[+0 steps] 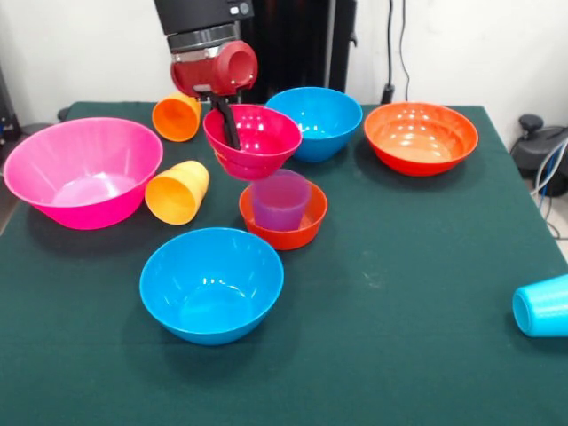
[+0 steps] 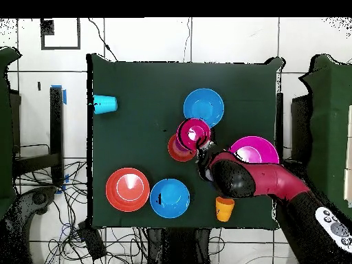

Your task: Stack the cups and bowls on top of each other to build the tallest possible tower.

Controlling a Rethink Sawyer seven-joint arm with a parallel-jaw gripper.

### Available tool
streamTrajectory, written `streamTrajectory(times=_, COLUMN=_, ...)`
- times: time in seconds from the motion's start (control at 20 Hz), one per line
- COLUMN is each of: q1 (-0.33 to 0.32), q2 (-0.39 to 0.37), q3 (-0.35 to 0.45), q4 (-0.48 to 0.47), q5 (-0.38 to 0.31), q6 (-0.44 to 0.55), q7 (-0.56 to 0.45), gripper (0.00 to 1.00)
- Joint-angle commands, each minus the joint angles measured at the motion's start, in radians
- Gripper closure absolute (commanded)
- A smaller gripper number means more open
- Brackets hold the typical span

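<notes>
Bare table (image 1: 417, 293) right of the near blue bowl (image 1: 211, 284) — bowls crowd elsewhere.

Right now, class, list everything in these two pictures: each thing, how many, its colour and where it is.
Large bowl: 1, pink, front view left.
Medium bowls: 2, blue, one nearest the camera, one far centre.
Wide bowl: 1, orange-red, far right.
Small orange bowl: 1, centre, holding the purple cup.
Purple cup: 1, translucent, upright.
Magenta bowl: 1, held tilted above the purple cup.
Orange cups: 2, on their sides, by the pink bowl and behind it.
Light blue cup: 1, on its side, right edge.
Table: 1, dark green.
Claw: 1, black, gripping the magenta bowl's rim.
</notes>
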State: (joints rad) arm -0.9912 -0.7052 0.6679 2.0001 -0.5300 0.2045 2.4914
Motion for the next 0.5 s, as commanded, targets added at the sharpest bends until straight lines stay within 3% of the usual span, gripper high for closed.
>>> streamTrajectory(times=0.05, q1=0.03, q2=0.081, q3=0.074, q4=-0.111, q5=-0.011, q6=0.076, q7=-0.119, gripper=1.0)
streamTrajectory(times=0.35, q1=0.083, q2=0.255, q3=0.0, q4=-0.124, q5=-0.036, q6=-0.029, q7=-0.026, gripper=1.0)
streamTrajectory(times=0.5, q1=0.108, q2=0.287, q3=-0.034, q4=-0.113, q5=-0.03, q6=-0.06, q7=0.019, gripper=1.0)
